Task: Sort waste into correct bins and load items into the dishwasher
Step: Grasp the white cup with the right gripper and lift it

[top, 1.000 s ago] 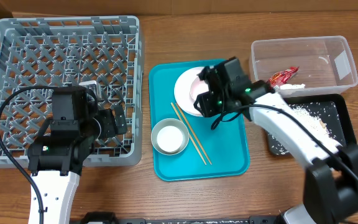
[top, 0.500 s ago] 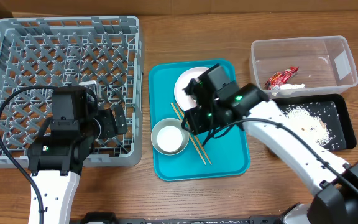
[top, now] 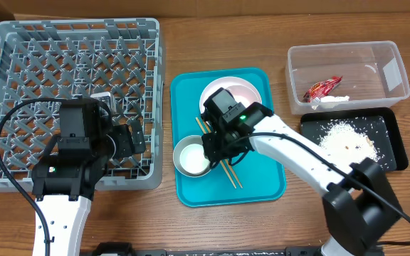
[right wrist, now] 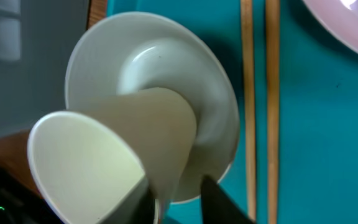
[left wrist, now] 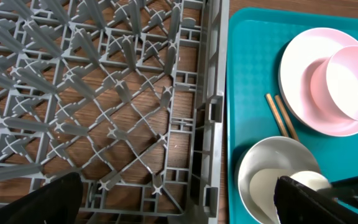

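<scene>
A small white cup [right wrist: 92, 162] stands inside the grey bowl [right wrist: 197, 81] on the teal tray [top: 262, 178]. My right gripper [right wrist: 179, 202] hangs over it, its jaws narrowed with one finger inside the cup's wall and one outside; a slim gap still shows. Two chopsticks [right wrist: 257, 93] lie beside the bowl. The pinkish-white bowl [left wrist: 353, 81] rests on the white plate [left wrist: 303, 93] farther back. My left gripper [left wrist: 176, 205] is wide open over the near right wall of the grey dish rack [top: 77, 25], holding nothing.
At the right, a clear tub [top: 347, 48] holds the red wrapper [top: 324, 87]. In front of it, a black tray [top: 390, 149] carries loose white grains [top: 340, 131]. The rack fills the table's left side.
My right arm swung left and forward from the plate and pink bowl to the grey bowl, and its jaws narrowed round the cup's wall. The left arm stayed still.
</scene>
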